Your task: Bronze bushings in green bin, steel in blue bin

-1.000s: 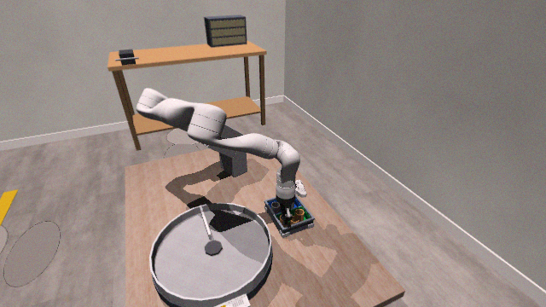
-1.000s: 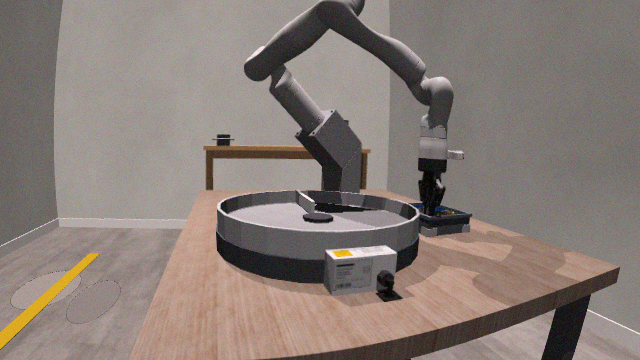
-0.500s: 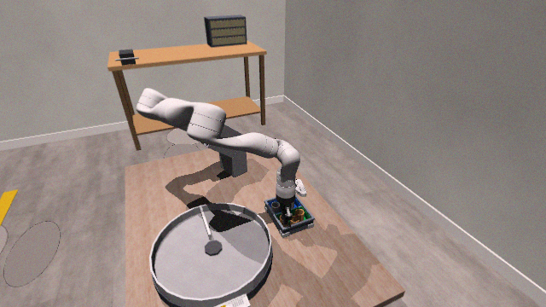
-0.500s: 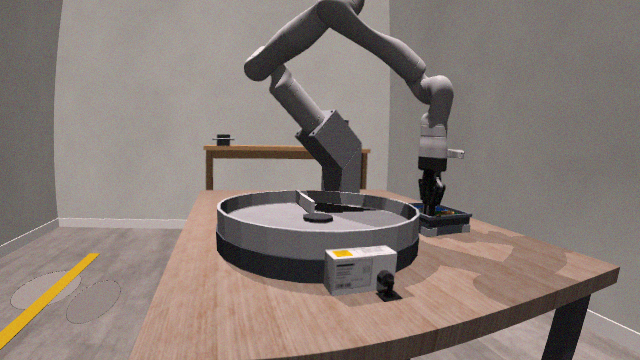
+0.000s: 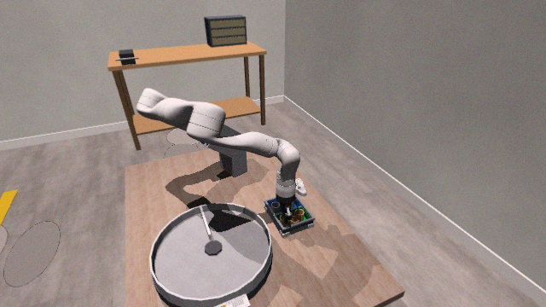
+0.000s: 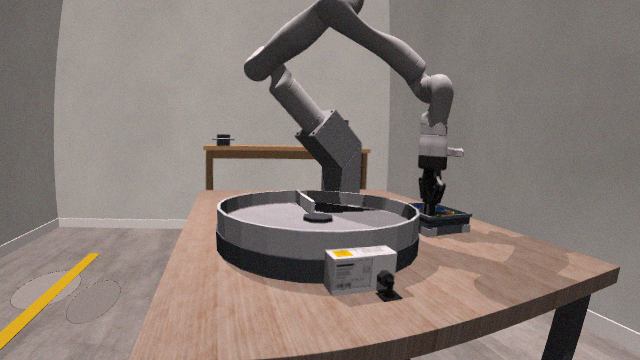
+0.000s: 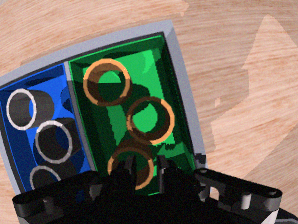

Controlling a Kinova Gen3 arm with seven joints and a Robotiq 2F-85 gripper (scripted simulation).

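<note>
Over the green bin, the gripper stood slightly spread (gripping nothing). Release of the nearest bronze bushing seemed finished; careful lifting came next.

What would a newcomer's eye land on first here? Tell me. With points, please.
Probably the big round turntable (image 5: 213,281) (image 6: 280,242), a walled grey drum on the wooden table with no bushing in sight on it. Next, likely the white arm (image 5: 256,142) (image 6: 380,42) arching over to the divided tray at the table's side. In the wrist view, the orange rings of three bronze bushings stand out against the green bin (image 7: 150,60).
</note>
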